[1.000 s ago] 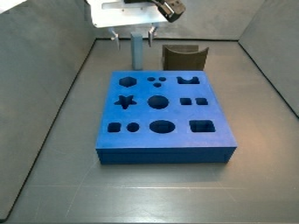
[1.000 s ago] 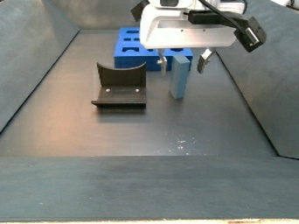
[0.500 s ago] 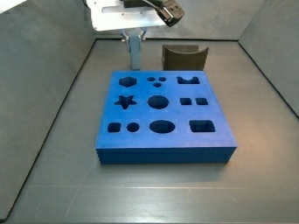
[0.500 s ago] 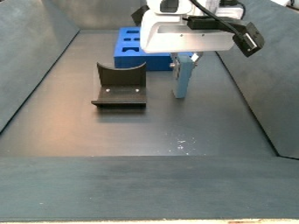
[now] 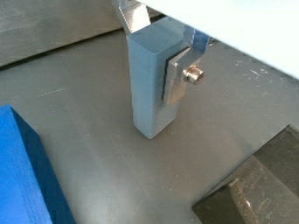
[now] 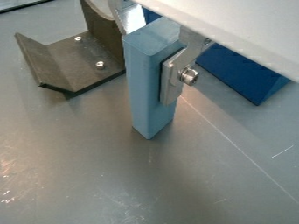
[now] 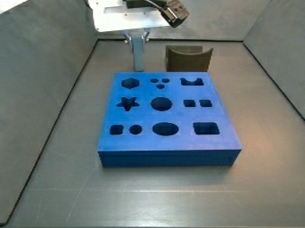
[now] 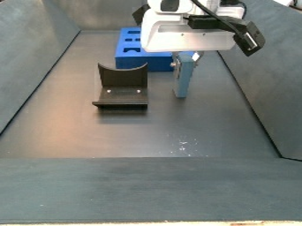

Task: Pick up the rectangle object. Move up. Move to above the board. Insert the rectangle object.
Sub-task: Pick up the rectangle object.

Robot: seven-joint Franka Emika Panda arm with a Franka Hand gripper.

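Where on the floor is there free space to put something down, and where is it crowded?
Free: the wide floor strip in front of the board, and the floor beside the fixture toward the side wall. Crowded: behind the board, where the gripper is closed on the upright rectangle object, with the fixture close beside it.
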